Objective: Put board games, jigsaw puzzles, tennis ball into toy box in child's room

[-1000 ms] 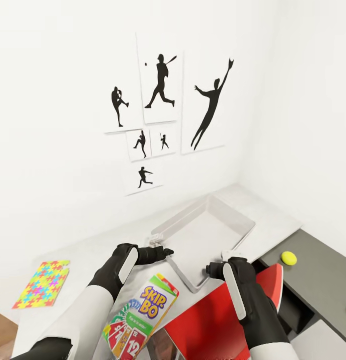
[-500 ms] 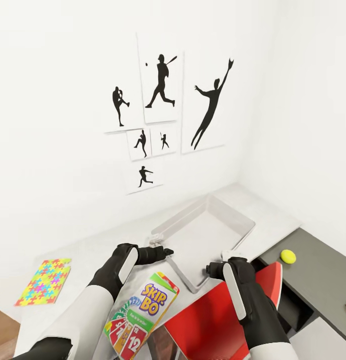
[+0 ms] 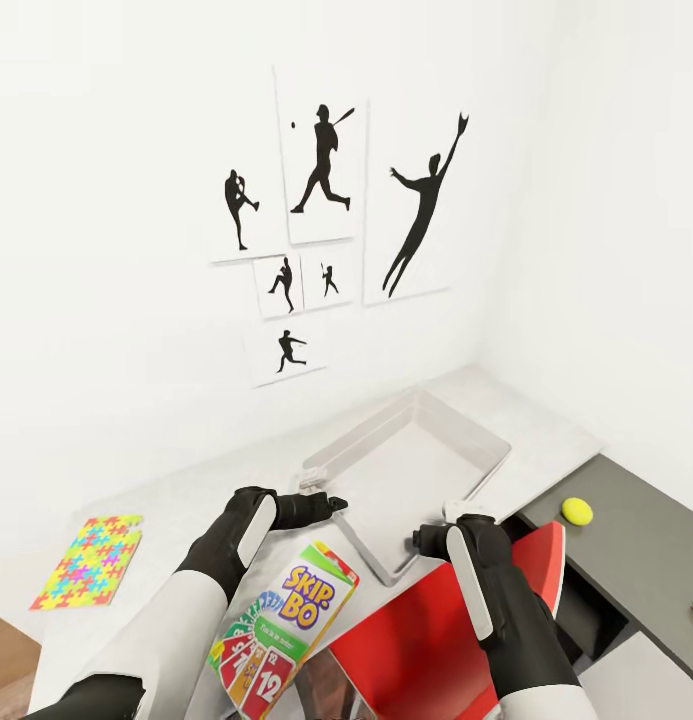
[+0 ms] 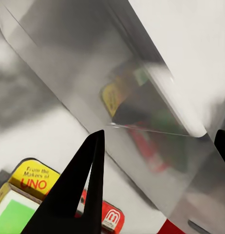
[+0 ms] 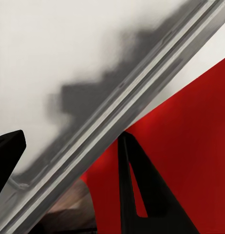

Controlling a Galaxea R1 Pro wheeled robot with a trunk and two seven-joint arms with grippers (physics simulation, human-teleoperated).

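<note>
Clearly, both hands stood open at the near rim of the empty toy box (image 3: 416, 470) on the table (image 3: 186, 500): the left hand (image 3: 331, 503) above a Skip-Bo game box (image 3: 286, 630), the right hand (image 3: 426, 535) over a red chair, a jigsaw puzzle (image 3: 86, 563) lying well apart.

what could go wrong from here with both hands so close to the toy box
1. The left hand and right hand hover open right at the near rim of the toy box; pushing forward could shove it along the table.
2. The Skip-Bo box and red chair sit tilted under the forearms; an arm sweep might knock them away.
3. The tennis ball rests on the dark side unit and may roll if bumped.
</note>
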